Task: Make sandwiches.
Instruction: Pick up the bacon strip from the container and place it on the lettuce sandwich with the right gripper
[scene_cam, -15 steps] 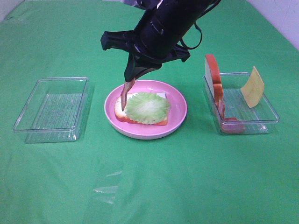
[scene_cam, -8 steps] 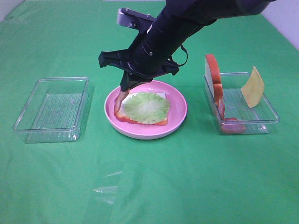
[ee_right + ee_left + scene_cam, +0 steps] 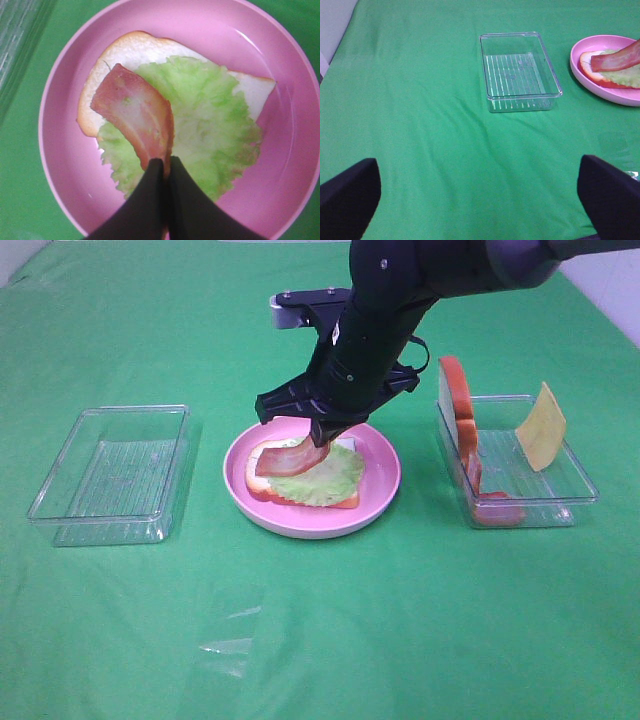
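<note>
On the pink plate lies a sandwich in the making: a white bread slice with ruffled lettuce on top. My right gripper is shut on one end of a reddish bacon strip. The strip slants down over the lettuce's left side. From the high camera, the right gripper hangs just above the plate with the bacon trailing left. My left gripper stands open above bare cloth, with nothing between its fingers.
An empty clear tray sits left of the plate. A second clear tray on the right holds an upright bread slice, a yellow cheese slice and a red piece. Green cloth covers the table.
The right arm swung to the right over the plate. The bacon went from hanging straight down at the plate's left edge to slanting across the lettuce.
</note>
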Available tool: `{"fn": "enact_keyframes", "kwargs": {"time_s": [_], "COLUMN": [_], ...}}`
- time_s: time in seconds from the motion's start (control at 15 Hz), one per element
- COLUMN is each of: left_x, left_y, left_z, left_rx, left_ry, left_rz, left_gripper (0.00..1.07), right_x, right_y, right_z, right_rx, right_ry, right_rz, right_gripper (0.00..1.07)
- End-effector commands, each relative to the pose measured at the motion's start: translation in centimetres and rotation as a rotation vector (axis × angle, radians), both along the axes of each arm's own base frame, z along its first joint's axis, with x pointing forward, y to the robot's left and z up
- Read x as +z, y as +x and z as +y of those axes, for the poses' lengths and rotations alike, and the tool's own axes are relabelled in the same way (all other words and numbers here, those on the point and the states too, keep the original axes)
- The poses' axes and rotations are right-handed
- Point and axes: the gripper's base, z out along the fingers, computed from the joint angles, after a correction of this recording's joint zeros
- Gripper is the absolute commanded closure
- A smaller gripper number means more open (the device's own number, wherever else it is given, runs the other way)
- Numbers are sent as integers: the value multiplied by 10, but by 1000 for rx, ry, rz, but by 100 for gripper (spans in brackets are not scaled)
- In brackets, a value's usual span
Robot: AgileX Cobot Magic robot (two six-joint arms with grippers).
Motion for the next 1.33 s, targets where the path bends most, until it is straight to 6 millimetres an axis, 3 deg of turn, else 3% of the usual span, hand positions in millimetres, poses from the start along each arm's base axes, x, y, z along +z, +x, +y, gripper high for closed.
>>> {"fn": "enact_keyframes", "kwargs": {"time_s": [0.07,0.47,0.53,0.67,0.8,0.87,1.0,1.13,1.33], "left_x": [0,0,0,0,0,0,0,0,0], "left_y": [-2,-2,-2,-2,-2,-2,-2,-2,-2], "left_z": [0,0,0,0,0,0,0,0,0], "left_rx": [6,6,6,6,6,6,6,6,6], "left_ry": [0,0,0,0,0,0,0,0,0], "left_rz": [-25,-25,-25,-25,-25,-25,-25,-25,-25], "left_gripper": [4,4,4,4,4,4,4,4,4], "right_x": [-7,-10,-10,-10,-10,-9,-9,-6,15], "right_y": [3,7,7,7,8,8,8,7,5], "right_z": [-1,-3,-3,-3,-3,-3,-4,-6,-8], "right_rx": [6,46,50,51,56,57,63,68,58], "right_ry": [-27,-70,-73,-76,-82,-85,-93,-111,-131], "right_rz": [-8,-53,-56,-57,-63,-66,-72,-72,-56], "right_gripper": [107,107,102,78,36,22,15,15,15]}}
